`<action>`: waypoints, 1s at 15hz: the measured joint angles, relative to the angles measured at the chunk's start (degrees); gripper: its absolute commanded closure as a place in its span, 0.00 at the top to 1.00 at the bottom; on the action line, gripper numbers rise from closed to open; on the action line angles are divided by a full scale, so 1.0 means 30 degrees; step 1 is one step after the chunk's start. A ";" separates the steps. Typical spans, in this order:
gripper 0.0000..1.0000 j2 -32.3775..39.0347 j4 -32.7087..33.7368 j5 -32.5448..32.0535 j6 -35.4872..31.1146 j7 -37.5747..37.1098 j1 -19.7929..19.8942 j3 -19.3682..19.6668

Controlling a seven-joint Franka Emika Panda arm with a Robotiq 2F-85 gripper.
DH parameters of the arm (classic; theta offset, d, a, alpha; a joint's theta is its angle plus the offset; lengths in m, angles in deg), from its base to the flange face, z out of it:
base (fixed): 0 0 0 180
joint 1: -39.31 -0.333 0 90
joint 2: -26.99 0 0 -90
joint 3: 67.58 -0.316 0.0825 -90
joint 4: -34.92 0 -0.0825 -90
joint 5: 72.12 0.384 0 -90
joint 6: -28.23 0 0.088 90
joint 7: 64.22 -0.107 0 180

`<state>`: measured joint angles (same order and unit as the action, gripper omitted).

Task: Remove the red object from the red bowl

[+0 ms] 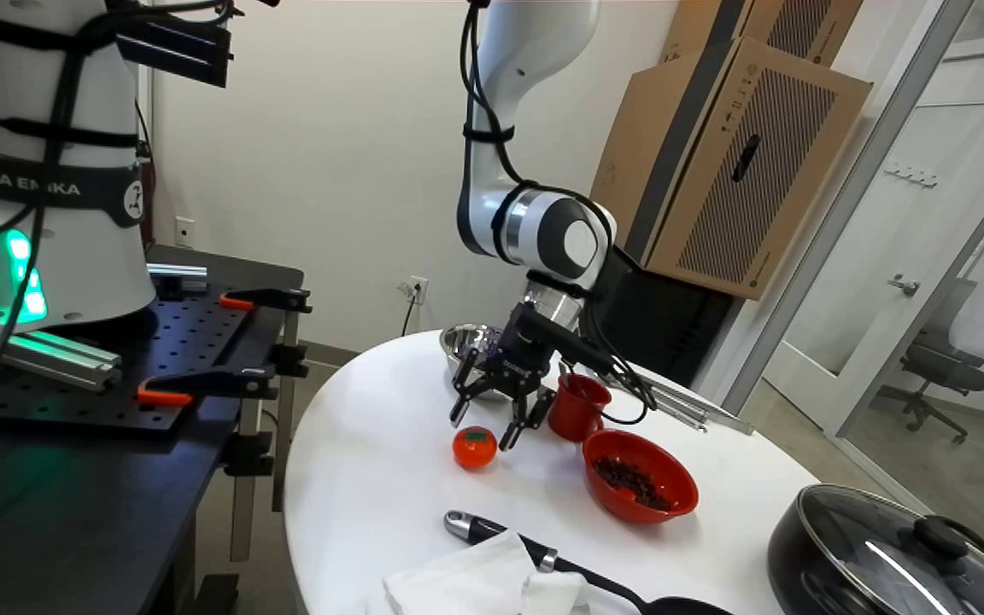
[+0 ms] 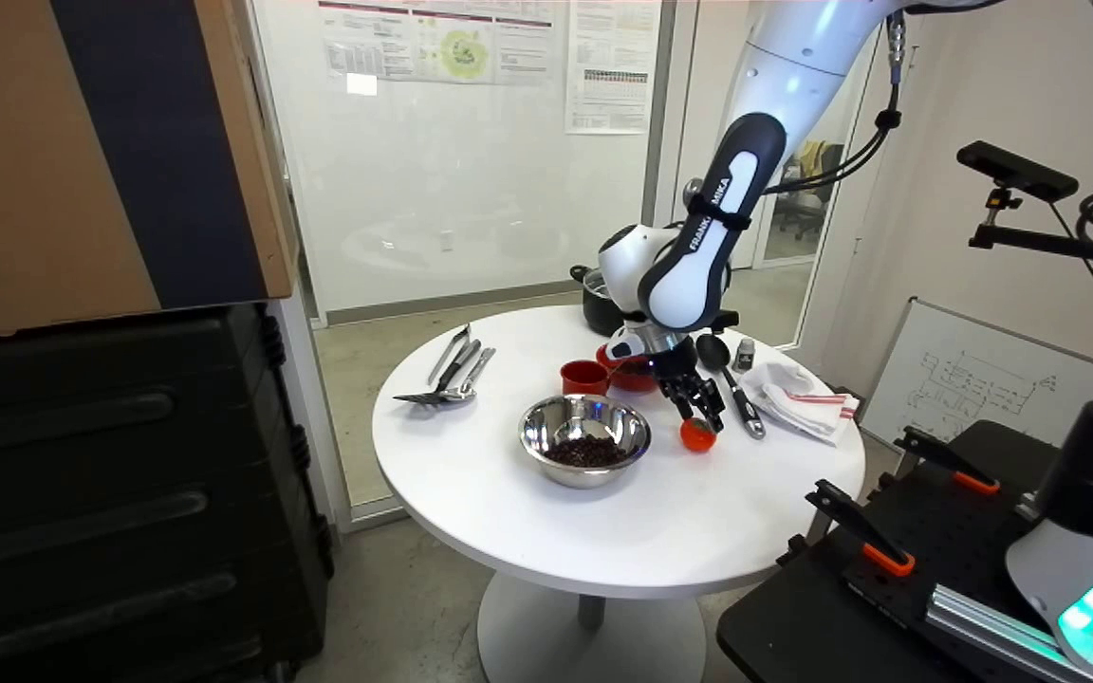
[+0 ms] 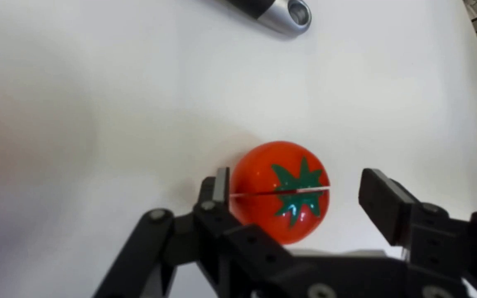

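Note:
The red object, a round red-orange toy tomato (image 1: 474, 448) with a green leaf mark, lies on the white table outside the red bowl. It also shows in an exterior view (image 2: 697, 435) and in the wrist view (image 3: 280, 165). My gripper (image 3: 301, 192) is open at the tomato; the left finger is close beside it, the right finger stands apart. Contact cannot be told. The gripper shows in both exterior views (image 1: 482, 431) (image 2: 702, 418). The red bowl (image 1: 667, 468) holds dark beans and a small red patch I cannot identify. The arm partly hides it elsewhere (image 2: 637, 385).
A red cup (image 1: 577, 412) stands beside the red bowl. A steel bowl (image 2: 577, 475) with dark beans is near the gripper. A black ladle (image 1: 582, 573), a white cloth (image 1: 466, 581), a lidded pot (image 1: 825, 547), a small bottle (image 2: 745, 355) and metal utensils (image 2: 456, 368) lie around.

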<state>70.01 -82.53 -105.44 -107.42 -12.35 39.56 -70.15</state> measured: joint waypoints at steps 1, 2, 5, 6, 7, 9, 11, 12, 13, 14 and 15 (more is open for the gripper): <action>1.00 0.0038 0.0024 0.0000 0.0000 0.0000 0.0000 0.0010; 1.00 0.0073 0.0049 0.0000 0.0000 -0.0001 0.0001 0.0021; 1.00 0.0134 0.0119 0.0000 0.0000 -0.0002 0.0002 0.0059; 1.00 0.0133 0.0154 0.0000 -0.0001 -0.0008 0.0004 0.0078; 1.00 0.0125 0.0211 0.0025 -0.0030 -0.0023 0.0029 0.0086; 1.00 0.0014 0.0400 0.0187 -0.0261 -0.0075 0.0173 0.0091; 1.00 -0.0446 0.0434 0.0574 -0.0794 -0.0091 0.0479 0.0091; 1.00 -0.0793 0.0391 0.0929 -0.1139 -0.0094 0.0678 0.0081; 1.00 -0.1164 0.0337 0.1471 -0.1452 -0.0107 0.0890 0.0034; 1.00 -0.1551 0.0278 0.2098 -0.1719 -0.0122 0.1085 -0.0026; 1.00 -0.1935 0.0199 0.2759 -0.1939 -0.0200 0.1254 -0.0107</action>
<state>64.20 -81.93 -97.17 -113.24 -12.95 43.33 -70.47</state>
